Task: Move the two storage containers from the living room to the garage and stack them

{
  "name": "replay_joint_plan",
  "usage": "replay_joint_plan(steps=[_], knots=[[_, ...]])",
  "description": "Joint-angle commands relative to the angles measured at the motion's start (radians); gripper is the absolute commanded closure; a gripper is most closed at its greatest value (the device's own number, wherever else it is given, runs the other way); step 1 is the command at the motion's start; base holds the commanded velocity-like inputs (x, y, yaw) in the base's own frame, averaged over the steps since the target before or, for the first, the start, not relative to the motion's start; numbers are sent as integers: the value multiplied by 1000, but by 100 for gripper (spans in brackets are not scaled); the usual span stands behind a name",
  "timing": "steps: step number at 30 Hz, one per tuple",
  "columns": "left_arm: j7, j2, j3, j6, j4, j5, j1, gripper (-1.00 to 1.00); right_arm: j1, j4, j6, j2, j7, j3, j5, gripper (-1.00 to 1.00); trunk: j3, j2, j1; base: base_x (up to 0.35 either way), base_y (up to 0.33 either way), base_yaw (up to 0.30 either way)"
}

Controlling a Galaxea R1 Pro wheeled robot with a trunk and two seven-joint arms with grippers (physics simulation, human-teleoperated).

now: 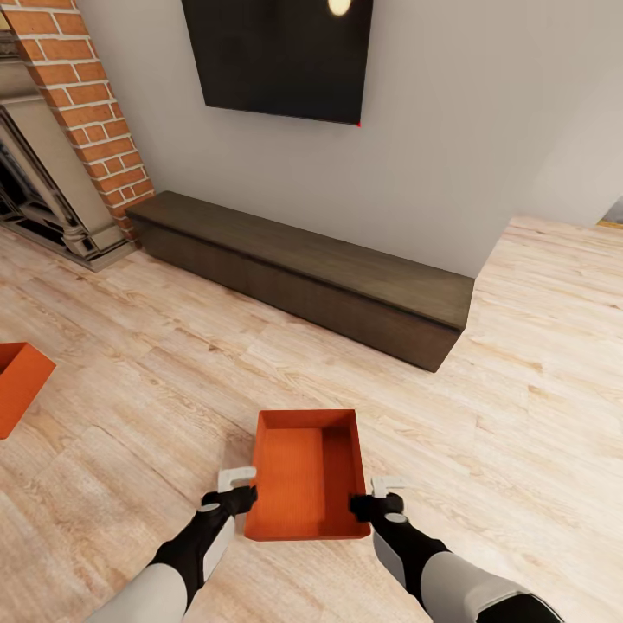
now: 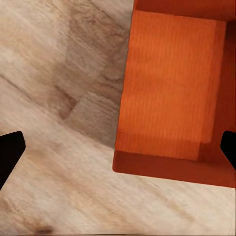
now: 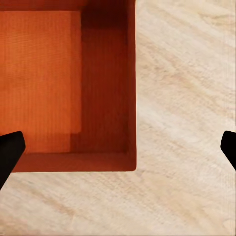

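Both grippers sit low in the head view, the left gripper (image 1: 232, 491) and right gripper (image 1: 386, 495) flanking the near end of one storage container (image 1: 307, 476). In the wrist views each pair of jaws stands wide, straddling a side wall of the tub without closing on it. It rests on the wood-plank floor (image 1: 519, 363) of the living room. Nothing is moved yet: gripping, carrying and stacking all remain. The second container (image 1: 17, 385) is cut off at the left edge.
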Motion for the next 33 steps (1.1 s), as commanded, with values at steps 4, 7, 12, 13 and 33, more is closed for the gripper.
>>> replay_joint_plan(steps=[4,7,12,13,33], knots=[[1,4,3,4,9,-70,0,-100,-1,-4,-25,1,16,8,-10,-100,-1,0,0,0,0,0],[0,7,3,3,10,-90,0,-100,-1,-5,-33,-2,20,8,-9,-100,-1,0,0,0,0,0],[1,9,3,2,10,-101,0,-100,-1,-6,-34,-5,21,6,-10,-100,-1,0,0,0,0,0],[1,8,3,2,9,-101,0,-100,-1,-6,-33,-5,22,6,-10,-100,-1,0,0,0,0,0],[21,0,15,-74,12,-85,0,-100,-1,-7,-24,-6,22,4,-11,-100,-7,-14,8,0,0,0]])
